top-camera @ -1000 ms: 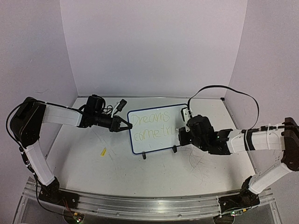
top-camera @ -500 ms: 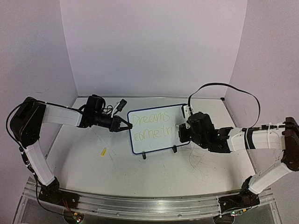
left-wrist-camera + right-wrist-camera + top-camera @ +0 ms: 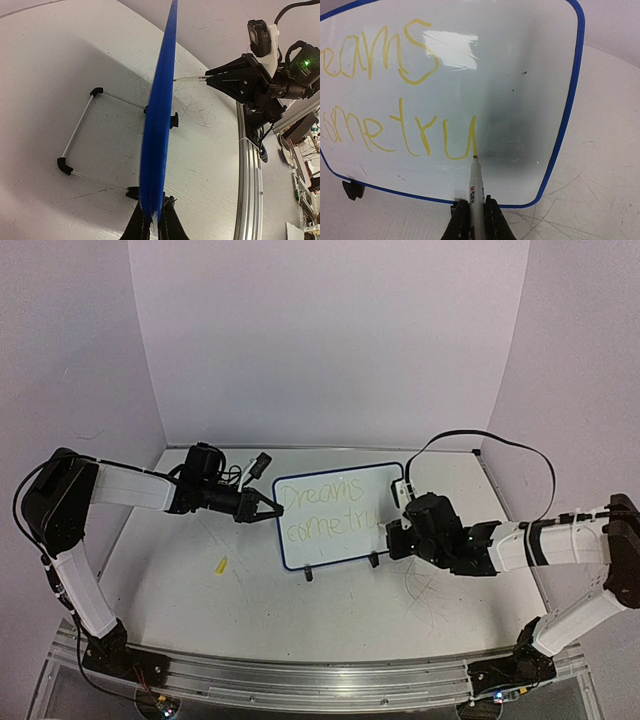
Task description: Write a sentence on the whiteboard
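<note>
The whiteboard point(image 3: 350, 545), blue-rimmed, stands upright mid-table on two black clip feet point(image 3: 308, 575). Yellow handwriting, the sentence point(image 3: 322, 508), reads "Dreams" over "come tru" point(image 3: 395, 125). My left gripper point(image 3: 268, 505) is shut on the board's left rim; in the left wrist view that rim point(image 3: 160, 115) runs edge-on up from the gripper point(image 3: 154, 226). My right gripper point(image 3: 474, 216) is shut on a white marker point(image 3: 476, 186). The marker's tip touches the board point(image 3: 530, 75) at the bottom of the "u". The top view shows this gripper point(image 3: 392, 534) at the board's lower right.
A small yellow cap point(image 3: 222, 564) lies on the table left of the board. The board's wire stand point(image 3: 80, 130) reaches out behind it. Grey scribble marks point(image 3: 425, 590) cover the tabletop. A metal rail point(image 3: 300, 680) runs along the near edge.
My right gripper has moved slightly down and right along the board with the marker. The left arm and the board have stayed still.
</note>
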Tool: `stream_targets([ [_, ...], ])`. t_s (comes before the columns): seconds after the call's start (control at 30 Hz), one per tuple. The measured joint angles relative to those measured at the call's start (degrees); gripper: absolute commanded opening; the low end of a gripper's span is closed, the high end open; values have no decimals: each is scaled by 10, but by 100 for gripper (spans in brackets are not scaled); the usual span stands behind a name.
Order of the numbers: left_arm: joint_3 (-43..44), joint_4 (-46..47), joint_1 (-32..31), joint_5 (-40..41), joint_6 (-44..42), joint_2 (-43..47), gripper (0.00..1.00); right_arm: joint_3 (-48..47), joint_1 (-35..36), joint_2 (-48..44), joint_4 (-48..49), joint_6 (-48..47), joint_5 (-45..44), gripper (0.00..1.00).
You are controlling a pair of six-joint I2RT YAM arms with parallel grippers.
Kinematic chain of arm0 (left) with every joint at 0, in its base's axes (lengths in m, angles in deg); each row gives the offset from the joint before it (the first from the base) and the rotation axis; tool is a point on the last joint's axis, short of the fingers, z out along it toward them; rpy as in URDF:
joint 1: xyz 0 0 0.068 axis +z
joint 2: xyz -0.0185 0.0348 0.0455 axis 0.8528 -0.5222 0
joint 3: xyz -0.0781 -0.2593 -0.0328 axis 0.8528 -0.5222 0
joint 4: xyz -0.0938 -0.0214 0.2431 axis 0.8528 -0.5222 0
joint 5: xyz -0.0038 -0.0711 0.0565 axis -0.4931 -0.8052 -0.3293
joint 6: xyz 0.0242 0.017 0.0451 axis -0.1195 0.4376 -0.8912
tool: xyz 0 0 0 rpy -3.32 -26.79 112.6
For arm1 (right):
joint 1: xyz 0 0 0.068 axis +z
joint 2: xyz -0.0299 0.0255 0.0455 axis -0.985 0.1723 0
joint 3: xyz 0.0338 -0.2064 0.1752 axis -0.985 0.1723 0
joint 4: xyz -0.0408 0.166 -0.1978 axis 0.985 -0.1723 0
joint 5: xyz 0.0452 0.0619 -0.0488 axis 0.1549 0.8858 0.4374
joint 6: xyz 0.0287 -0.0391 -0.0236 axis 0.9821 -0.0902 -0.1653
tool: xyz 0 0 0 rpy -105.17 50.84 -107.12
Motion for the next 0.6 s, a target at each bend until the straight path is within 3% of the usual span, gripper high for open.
stream_targets([
  [0.17, 0, 0, 0, 0, -1, 0, 0, 7, 0, -18, -13, 1, -7, 0],
  [0.37, 0, 0, 0, 0, -1, 0, 0, 13, -6, -104, -13, -19, -3, 0],
  [0.6, 0, 0, 0, 0, -1, 0, 0, 3, -17, -54, -1, -22, 18, 0],
])
